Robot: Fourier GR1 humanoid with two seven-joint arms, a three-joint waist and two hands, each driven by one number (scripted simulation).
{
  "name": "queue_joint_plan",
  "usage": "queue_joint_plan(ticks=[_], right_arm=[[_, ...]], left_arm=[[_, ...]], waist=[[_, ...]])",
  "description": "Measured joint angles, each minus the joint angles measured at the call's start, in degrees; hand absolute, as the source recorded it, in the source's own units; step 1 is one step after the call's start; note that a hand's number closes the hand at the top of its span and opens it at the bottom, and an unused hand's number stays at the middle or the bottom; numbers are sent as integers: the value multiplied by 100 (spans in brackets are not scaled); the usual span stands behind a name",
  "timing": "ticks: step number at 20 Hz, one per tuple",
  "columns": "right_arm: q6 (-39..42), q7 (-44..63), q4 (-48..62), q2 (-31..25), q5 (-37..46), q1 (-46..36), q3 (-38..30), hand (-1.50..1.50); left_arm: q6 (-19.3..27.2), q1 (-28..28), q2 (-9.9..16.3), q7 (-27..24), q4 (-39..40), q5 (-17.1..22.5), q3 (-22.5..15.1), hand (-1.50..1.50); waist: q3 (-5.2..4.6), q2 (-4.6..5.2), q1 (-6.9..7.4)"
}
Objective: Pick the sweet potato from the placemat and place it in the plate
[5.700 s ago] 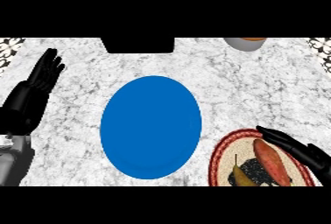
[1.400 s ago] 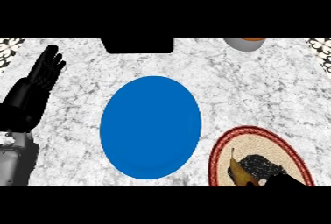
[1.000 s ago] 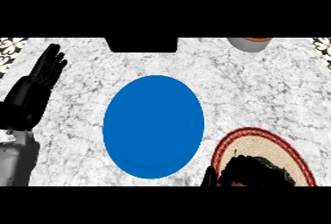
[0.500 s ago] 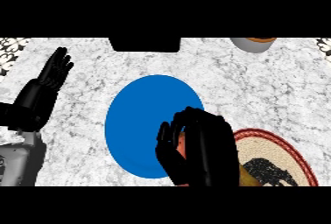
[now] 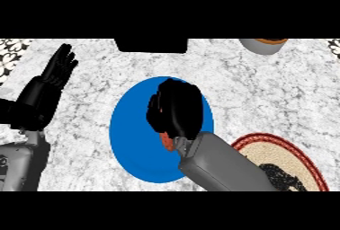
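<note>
My right hand (image 5: pixel 176 110) hovers over the middle of the blue plate (image 5: pixel 129 134), fingers curled round the orange-red sweet potato (image 5: pixel 168 142), of which only a small end shows below the palm. The round placemat (image 5: pixel 302 155), tan with a red rim and a dark pattern, lies at the lower right, partly behind my grey forearm. My left hand (image 5: pixel 46 92) rests open at the left edge, fingers up, away from the plate.
A grey bowl with an orange rim (image 5: pixel 264 45) stands at the back right. A black object (image 5: pixel 151 45) sits at the back centre edge. The counter is white-grey marble.
My right hand has risen from the placemat with the sweet potato and moved left and forward over the plate. The left hand has barely shifted.
</note>
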Motion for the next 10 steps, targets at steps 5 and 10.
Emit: queue_joint_plan(ticks=[5,10], right_arm=[[-876,-196,1080,3,-648,-295,-68,-150],[-1756,-372,1817,9,-1540,-606,239,-150]], left_arm=[[-74,22,-16,0,-22,36,-10,0],[-57,-38,-107,11,-15,-29,-101,0]], waist=[[2,15,55],[4,27,112]])
